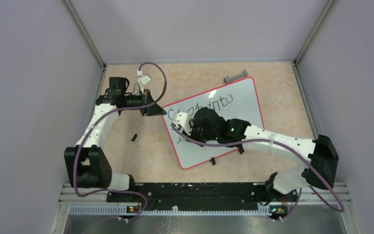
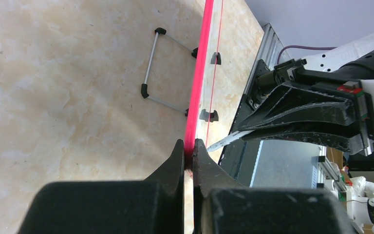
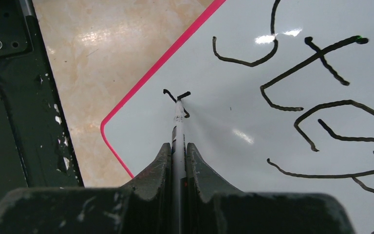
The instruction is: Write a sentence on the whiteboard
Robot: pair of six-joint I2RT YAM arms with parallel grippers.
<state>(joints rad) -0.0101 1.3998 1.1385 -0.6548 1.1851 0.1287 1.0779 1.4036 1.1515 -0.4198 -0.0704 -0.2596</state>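
The whiteboard [image 1: 246, 100] lies tilted on the table, with its pink-red rim and two black clips on the near long edge. The sentence [image 1: 209, 103] is black lettering along its far part, partly hidden by the right arm. It shows large in the right wrist view [image 3: 321, 63]. My left gripper [image 1: 157, 109] is shut on the board's rim [image 2: 199, 73] at its left corner [image 2: 189, 151]. My right gripper [image 1: 184, 126] is shut on a thin marker [image 3: 178, 122]. The marker's tip touches the board [image 3: 224, 136] on a small fresh stroke near the rounded corner. The marker also shows in the left wrist view [image 2: 224, 141].
A small black cap [image 1: 134, 137] lies on the table left of the board. A grey bar [image 1: 236, 76] lies behind the board's far corner. A wire bracket [image 2: 156, 68] sits beside the rim. The black base rail [image 1: 195, 190] runs along the near edge; walls enclose three sides.
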